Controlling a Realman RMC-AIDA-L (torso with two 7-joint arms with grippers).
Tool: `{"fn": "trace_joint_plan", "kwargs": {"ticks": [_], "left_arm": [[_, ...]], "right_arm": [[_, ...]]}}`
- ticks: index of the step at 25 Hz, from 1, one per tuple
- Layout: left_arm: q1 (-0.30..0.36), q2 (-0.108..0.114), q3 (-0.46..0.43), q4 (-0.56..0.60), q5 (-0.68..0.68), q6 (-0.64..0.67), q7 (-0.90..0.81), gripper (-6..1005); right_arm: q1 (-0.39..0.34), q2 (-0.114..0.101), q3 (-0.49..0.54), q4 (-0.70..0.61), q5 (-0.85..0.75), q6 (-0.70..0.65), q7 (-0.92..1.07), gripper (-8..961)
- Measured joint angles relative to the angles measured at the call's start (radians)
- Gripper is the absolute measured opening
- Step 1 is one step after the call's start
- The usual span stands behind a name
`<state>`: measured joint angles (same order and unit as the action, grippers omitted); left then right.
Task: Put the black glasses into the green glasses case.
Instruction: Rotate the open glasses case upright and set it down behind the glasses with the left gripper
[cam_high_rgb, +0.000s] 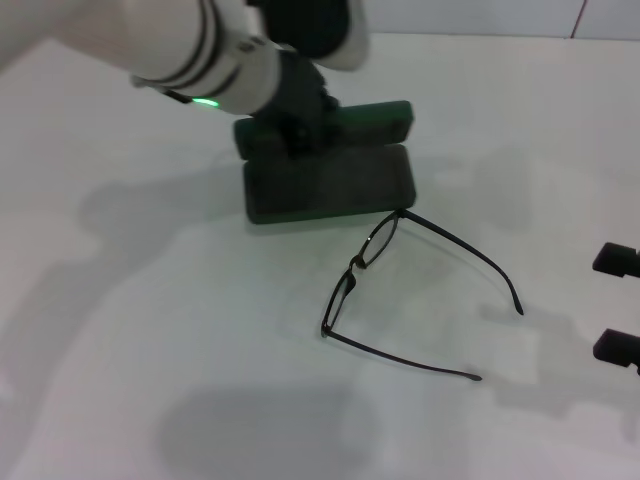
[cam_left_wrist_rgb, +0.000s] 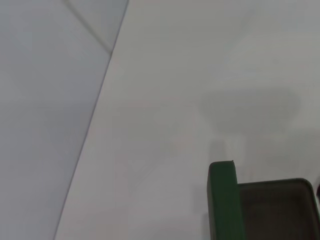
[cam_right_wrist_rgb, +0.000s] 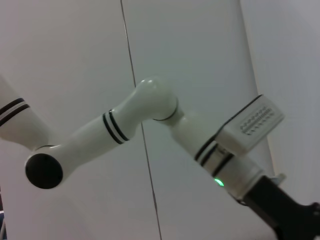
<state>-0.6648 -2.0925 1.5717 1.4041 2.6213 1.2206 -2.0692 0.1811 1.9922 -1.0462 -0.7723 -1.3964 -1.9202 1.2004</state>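
- So your left gripper (cam_high_rgb: 290, 125) is at the raised, open dark green clamshell glasses case (cam_high_rgb: 340, 185); can't tell its finger state.
- Thin black wire-frame glasses (cam_high_rgb: 365, 262) lie unfolded on the white table (cam_high_rgb: 150, 350), below the raised case.
- Right gripper (cam_high_rgb: 618, 305) waits at the right edge, fingers spread apart.

No legible text or markings anywhere.

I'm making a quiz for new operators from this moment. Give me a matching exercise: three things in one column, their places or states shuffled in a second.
Things:
1. black glasses
2. green glasses case
3. left gripper

Places or states:
A. open, raised above the table
B. at the case's rear edge
C. unfolded on the table, below the case

Pairs: 1-C, 2-A, 3-B
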Motion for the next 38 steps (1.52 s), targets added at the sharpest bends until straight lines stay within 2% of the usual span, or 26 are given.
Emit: {"fn": "trace_joint_plan", "kwargs": {"ticks": [1, 4, 12, 26, 38], "left_arm": [[0.0, 0.0, 0.0, 0.0, 0.0, 0.0, 0.0, 199], [-0.027, -0.002, 0.074, -0.042, -0.003, -0.075, -0.002, 199], [-0.058, -0.004, 0.134, -0.086, -0.004, -0.152, -0.003, 203], [-0.073, -0.004, 0.193, -0.178, -0.027, -0.21, 0.005, 232], [-0.078, -0.006, 0.217, -0.195, -0.032, -0.212, -0.003, 256]], "right_arm": [[-0.005, 0.0, 0.0, 0.007, 0.0, -0.002, 0.0, 750], [-0.019, 0.001, -0.001, 0.02, -0.005, -0.01, -0.002, 750], [-0.023, -0.001, 0.007, 0.037, -0.01, -0.011, -0.015, 750], [-0.017, -0.003, 0.035, 0.047, -0.006, -0.016, -0.017, 751], [-0.012, -0.003, 0.046, 0.047, -0.006, -0.011, -0.018, 750]]}}
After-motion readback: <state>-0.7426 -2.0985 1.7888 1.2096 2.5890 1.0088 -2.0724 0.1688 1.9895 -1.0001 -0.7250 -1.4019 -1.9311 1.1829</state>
